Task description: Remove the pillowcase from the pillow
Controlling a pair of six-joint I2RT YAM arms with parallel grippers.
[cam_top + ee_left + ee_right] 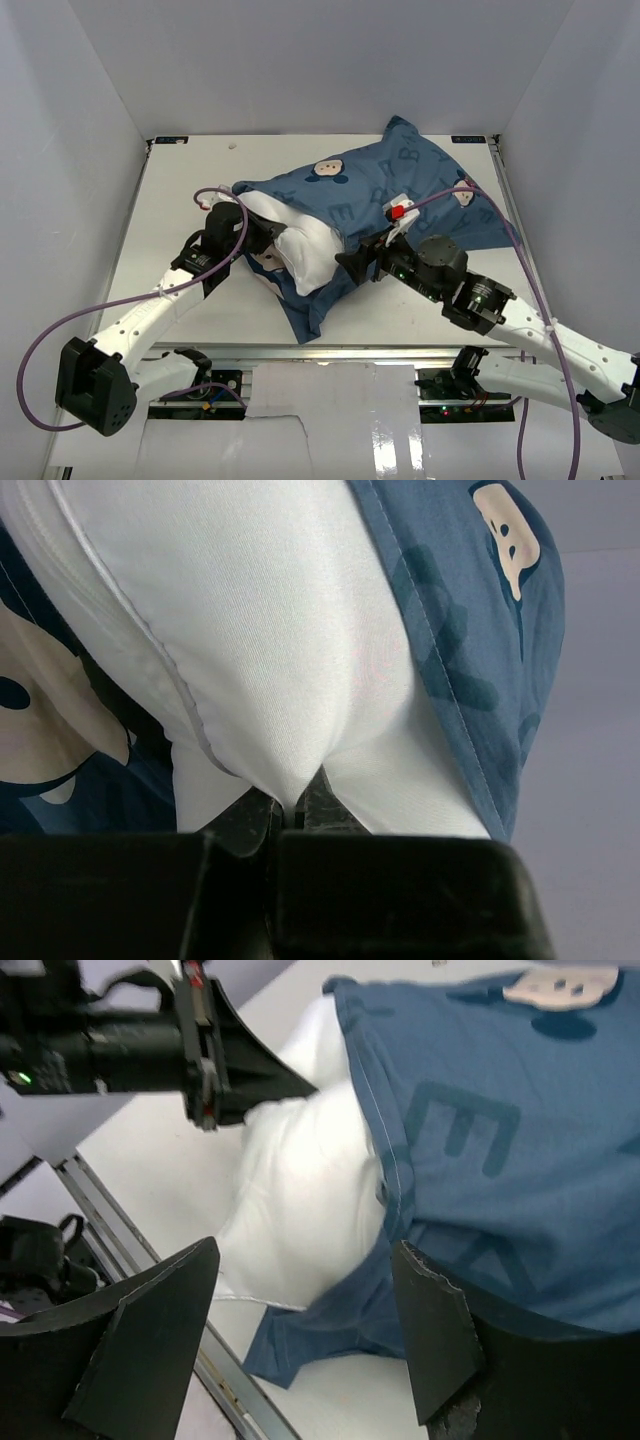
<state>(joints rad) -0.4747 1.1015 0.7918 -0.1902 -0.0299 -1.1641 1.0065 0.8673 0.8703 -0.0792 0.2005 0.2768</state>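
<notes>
Pinching a fold of the pillow at its near left end, the left gripper is clamped tight on white fabric. Just right of the pillow's exposed end, the right gripper gapes wide, holding nothing. Beyond, the pillowcase covers the pillow's far part on the counter.

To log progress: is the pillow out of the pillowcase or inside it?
Partly out. The pillow shows its white end past the pillowcase opening; the rest is under the blue fabric.
</notes>
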